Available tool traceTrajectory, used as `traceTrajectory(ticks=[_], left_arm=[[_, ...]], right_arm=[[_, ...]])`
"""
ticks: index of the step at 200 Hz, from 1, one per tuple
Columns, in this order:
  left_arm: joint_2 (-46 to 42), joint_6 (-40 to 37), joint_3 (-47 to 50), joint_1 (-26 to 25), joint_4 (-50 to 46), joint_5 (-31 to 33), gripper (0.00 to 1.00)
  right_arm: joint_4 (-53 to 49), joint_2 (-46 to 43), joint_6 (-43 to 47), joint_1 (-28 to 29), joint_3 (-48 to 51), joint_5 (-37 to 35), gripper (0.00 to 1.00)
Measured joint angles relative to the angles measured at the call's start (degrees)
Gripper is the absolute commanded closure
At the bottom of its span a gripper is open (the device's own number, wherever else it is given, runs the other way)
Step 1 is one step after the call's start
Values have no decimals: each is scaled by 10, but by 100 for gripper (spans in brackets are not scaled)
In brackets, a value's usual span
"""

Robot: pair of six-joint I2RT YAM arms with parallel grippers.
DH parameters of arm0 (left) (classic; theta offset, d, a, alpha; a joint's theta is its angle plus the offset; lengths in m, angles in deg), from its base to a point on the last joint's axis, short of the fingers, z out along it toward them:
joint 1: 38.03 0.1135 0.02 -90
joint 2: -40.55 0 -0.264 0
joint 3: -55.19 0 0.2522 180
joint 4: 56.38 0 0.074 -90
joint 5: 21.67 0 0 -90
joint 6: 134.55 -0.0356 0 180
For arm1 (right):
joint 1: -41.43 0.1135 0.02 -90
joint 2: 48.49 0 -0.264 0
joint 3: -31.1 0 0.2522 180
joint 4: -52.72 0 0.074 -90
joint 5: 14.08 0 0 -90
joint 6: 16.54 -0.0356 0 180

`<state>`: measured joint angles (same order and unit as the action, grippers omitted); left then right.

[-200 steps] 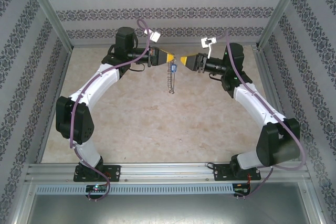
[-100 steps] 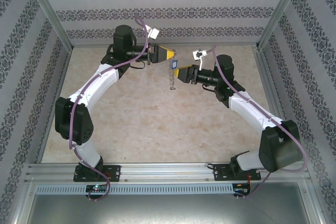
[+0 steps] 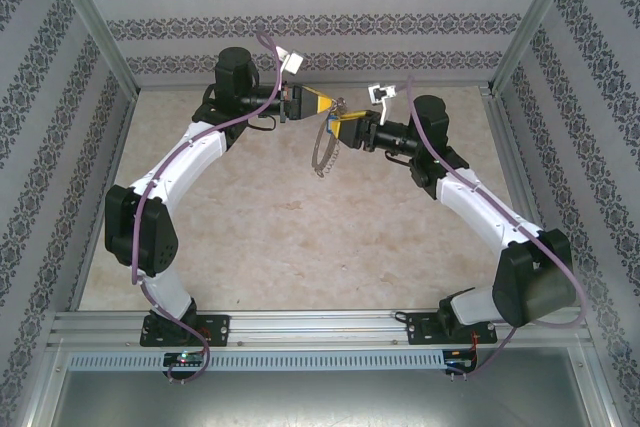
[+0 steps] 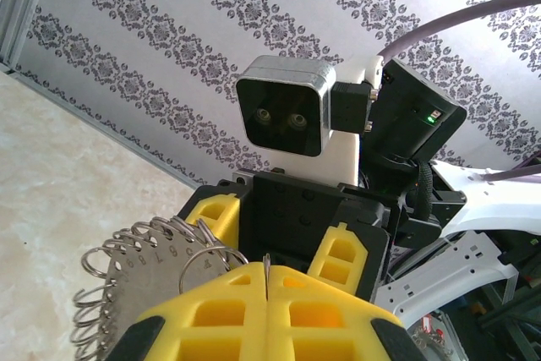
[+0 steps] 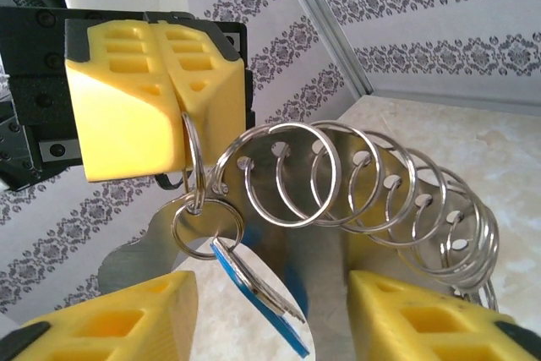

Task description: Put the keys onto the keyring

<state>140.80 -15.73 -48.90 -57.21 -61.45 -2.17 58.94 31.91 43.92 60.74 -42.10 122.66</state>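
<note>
Yellow-tipped, my left gripper (image 5: 173,95) clamps shut on one loop of the keyring (image 5: 372,175), hanging it above the table (image 3: 250,237) so my right gripper (image 5: 272,314), jaws half apart, straddles the blue key (image 5: 258,298) dangling beneath.

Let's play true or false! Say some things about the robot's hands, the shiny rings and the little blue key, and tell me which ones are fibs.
1. The left gripper is shut, pinching a ring of the keyring. True.
2. The right gripper is squeezed tight shut. False: its jaws stand open, with one yellow finger on each side of the key.
3. The keyring lies flat on the table. False: it hangs in the air from the left gripper.
4. The key has a blue head. True.
5. The keyring is a single plain ring. False: it has many silvery rings in a row.
</note>
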Motion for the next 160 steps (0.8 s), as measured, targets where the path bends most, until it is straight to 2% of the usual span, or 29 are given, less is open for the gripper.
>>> traceTrajectory(ticks=[52,160], left_arm=[[0,6,0,0,9,5,100],[0,22,17,0,30,6,100]], right_arm=[[2,4,5,7,-1,7,100],[8,5,8,34,0,1,100]])
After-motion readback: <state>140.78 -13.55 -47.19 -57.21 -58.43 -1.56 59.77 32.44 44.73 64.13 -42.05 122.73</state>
